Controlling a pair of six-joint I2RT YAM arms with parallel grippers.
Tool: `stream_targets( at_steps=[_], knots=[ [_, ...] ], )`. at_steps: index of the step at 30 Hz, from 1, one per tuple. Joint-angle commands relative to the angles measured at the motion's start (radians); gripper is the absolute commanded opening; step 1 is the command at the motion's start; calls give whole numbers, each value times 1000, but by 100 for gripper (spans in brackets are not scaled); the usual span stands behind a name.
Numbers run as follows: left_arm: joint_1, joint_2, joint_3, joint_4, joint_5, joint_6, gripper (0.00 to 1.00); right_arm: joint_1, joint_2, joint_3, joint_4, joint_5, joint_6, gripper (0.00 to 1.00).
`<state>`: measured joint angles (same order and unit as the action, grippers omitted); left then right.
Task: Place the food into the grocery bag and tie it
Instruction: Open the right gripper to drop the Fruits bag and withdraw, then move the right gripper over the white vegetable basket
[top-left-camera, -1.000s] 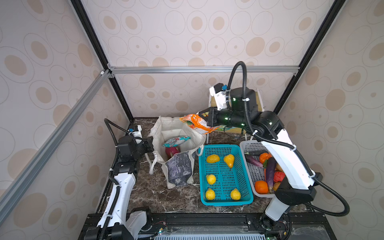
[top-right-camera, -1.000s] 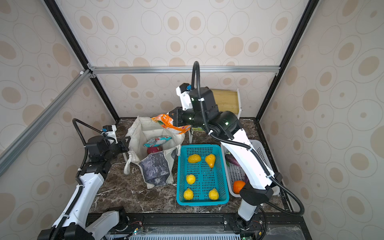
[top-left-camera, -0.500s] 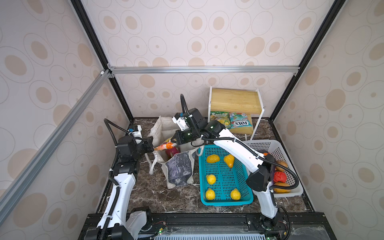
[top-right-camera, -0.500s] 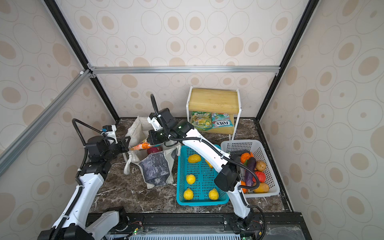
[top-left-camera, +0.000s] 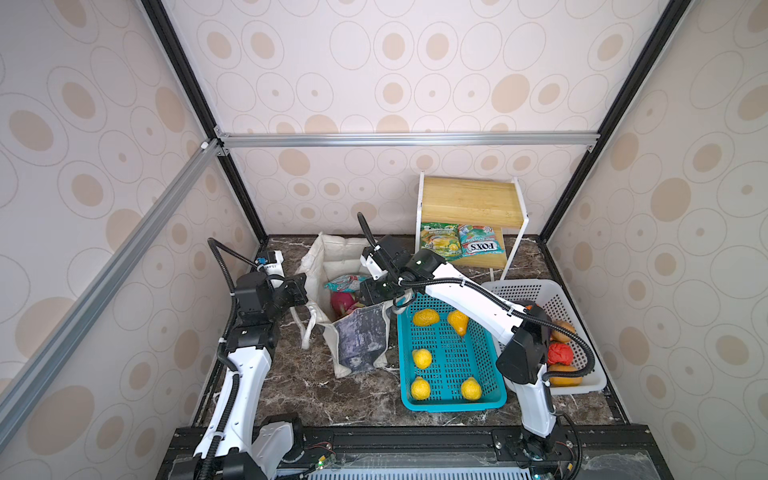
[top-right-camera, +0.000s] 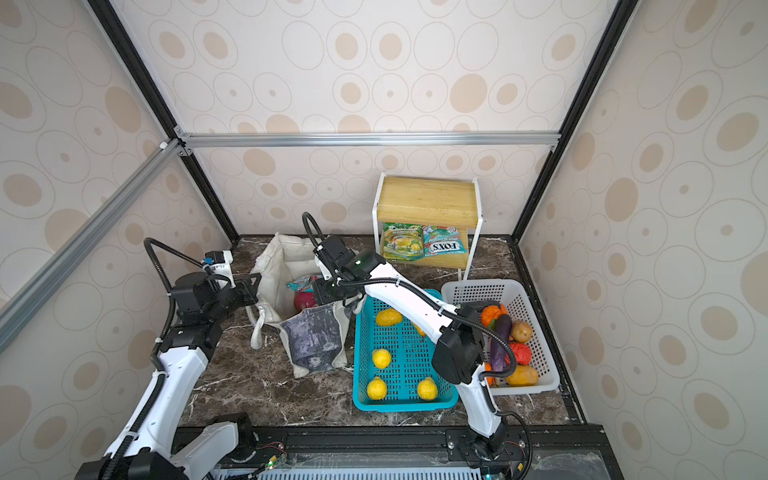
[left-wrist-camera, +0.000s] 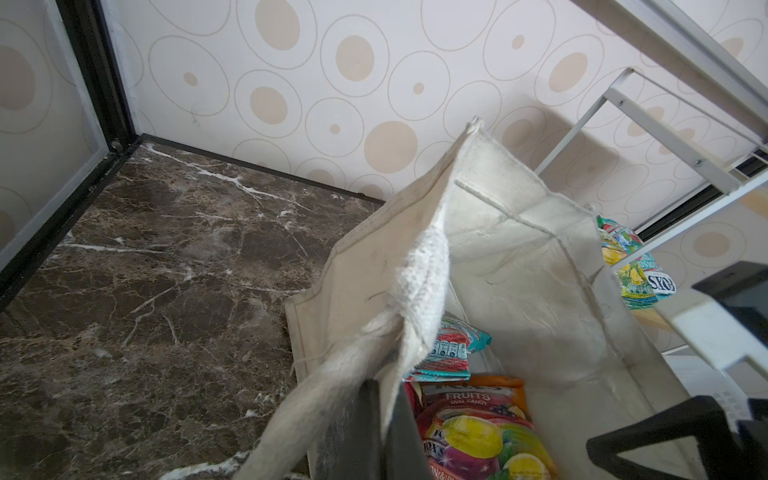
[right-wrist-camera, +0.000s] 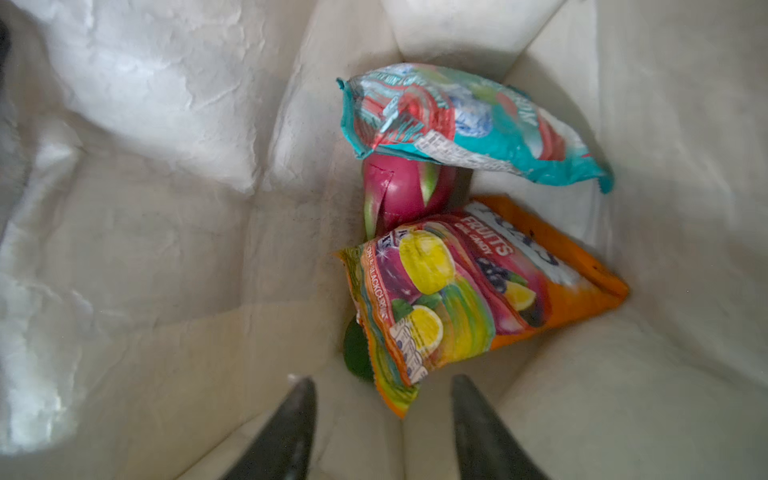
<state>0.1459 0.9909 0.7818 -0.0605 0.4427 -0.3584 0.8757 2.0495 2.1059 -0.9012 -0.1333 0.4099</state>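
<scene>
So, in both top views the grocery bag (top-left-camera: 359, 338) stands on the desk (top-left-camera: 299, 386) beside the teal basket (top-left-camera: 453, 405). Left wrist view: my left fingers (left-wrist-camera: 357, 436) pinch its rim, I'd say to hold the mouth open. Right wrist view: my right fingers (right-wrist-camera: 473, 428) are spread wide and empty over the orange packet (right-wrist-camera: 478, 291) inside.

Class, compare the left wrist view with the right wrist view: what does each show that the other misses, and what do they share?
Only the left wrist view shows the marble table, the white shelf rack and the left hand clamped on the rim of the grocery bag. Only the right wrist view shows the dark green fruit, tucked under the orange packet at the bag's bottom. Both show the bag's inside, with the teal packet and the orange packet in it.
</scene>
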Motion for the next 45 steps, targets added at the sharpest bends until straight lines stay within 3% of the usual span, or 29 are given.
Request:
stream_targets(
  at_steps=[1, 3, 5, 12, 17, 19, 21, 25, 26, 35, 39, 45],
  knots=[
    [5, -24, 7, 51, 2, -5, 0, 4, -124, 32, -23, 87, -7, 71],
    [6, -26, 7, 50, -2, -2, 0, 3, -176, 2, -3, 171, 13, 82],
    [5, -24, 7, 48, -3, -2, 0, -10, -220, -38, 7, 256, 39, 100],
    [6, -24, 5, 48, -4, -3, 0, -129, -309, -267, 87, 233, 141, 100],
    [6, -29, 6, 49, -10, -1, 0, -185, -312, -425, 231, 105, 209, 98],
    [6, -28, 5, 50, -13, -2, 0, -195, -297, -454, 271, 72, 227, 92],
    [6, -23, 6, 52, -13, -3, 0, -196, -278, -460, 296, 43, 231, 75],
    [6, -5, 29, 53, 9, -21, 0, -185, -265, -418, 321, -25, 223, 6],
    [5, 3, 52, 37, 19, -30, 0, -173, -273, -402, 318, -10, 215, 0],
    [6, 40, 383, -81, 43, -85, 0, -93, -339, -192, 258, 44, 169, 0],
    [6, 52, 390, -54, 101, -127, 0, -69, -350, -159, 264, 59, 169, 0],
    [5, 45, 386, -54, 97, -113, 0, -37, -344, -90, 216, 100, 147, 0]
  ],
)
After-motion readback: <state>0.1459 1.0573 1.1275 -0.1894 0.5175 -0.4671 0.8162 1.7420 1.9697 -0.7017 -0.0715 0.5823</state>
